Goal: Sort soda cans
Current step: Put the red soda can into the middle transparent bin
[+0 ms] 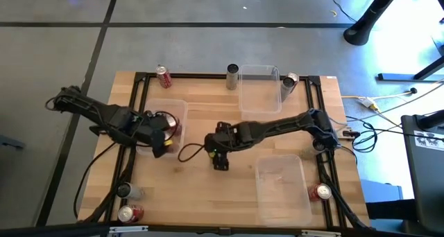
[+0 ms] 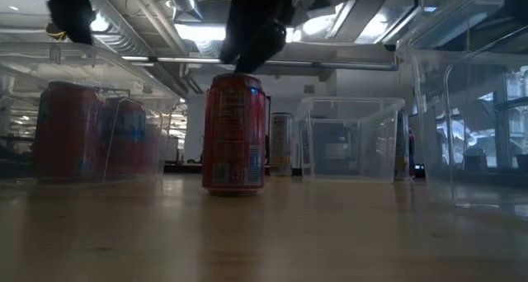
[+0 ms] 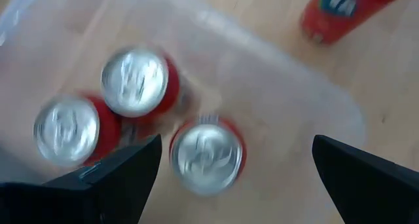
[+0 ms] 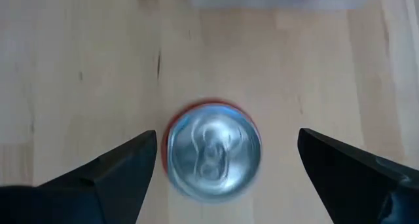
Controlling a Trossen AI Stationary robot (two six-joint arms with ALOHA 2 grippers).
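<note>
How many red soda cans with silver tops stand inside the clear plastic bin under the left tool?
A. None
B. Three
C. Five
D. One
B: the left wrist view shows three red soda cans with silver tops upright inside the clear plastic bin, with the open left tool above them.

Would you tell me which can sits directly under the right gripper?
The lone red can upright on bare wood mid-table, between the open right gripper's fingers; the others stand in bins or near edges.

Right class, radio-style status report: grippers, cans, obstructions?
Right gripper open, above upright red can mid-table. Left gripper open, over left bin holding three red cans. Nothing blocking either.
</note>
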